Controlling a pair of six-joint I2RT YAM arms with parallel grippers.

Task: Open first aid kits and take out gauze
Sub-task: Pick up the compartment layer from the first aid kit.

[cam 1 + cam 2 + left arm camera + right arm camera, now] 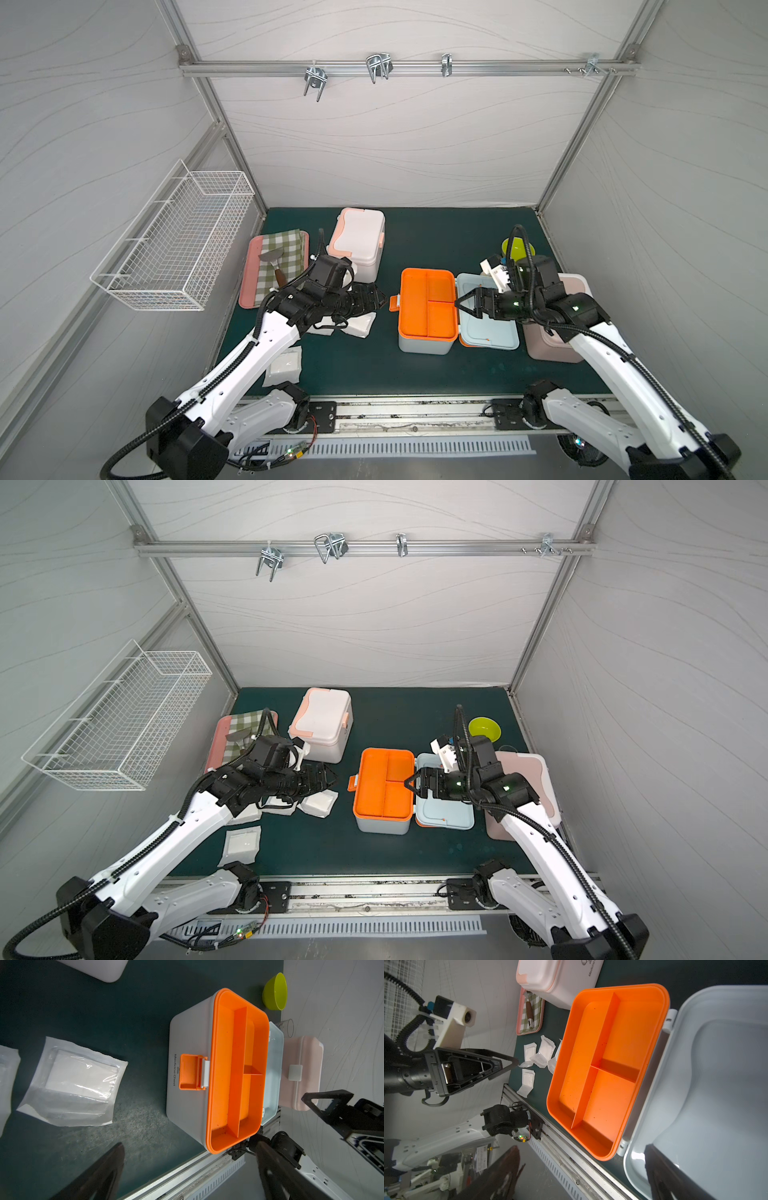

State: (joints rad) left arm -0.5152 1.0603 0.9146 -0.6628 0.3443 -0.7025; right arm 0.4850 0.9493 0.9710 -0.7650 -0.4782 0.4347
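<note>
1. At the left end effector [376, 300]: jaws wide apart, gripping nothing. Pointing across the tabletop [415, 374] toward the orange latch [393, 302] of the light blue kit [424, 347]; near it, not touching.
2. At the right end effector [462, 305]: jaws apart too, nothing between them. Held level over the hinge side of the same kit, facing the left one.
3. Behind both: forearms reaching low and inward from the front rail.
4. Only in the left wrist view: "Medicine Chest" printed on the latch wall.
5. Only in the right wrist view: the gauze [545, 1051] as a loose cluster of flat packets. Partly hidden under the left arm in both top views.
6. Long axis of the light blue kit: front to back. Lid [488, 328] lying open toward the robot's right, orange tray [426, 307] facing up.
7. Gauze on the tabletop, left of this kit.
8. At the back: white kit [359, 237], shut.
9. Under the right forearm: pink kit [548, 345].
</note>
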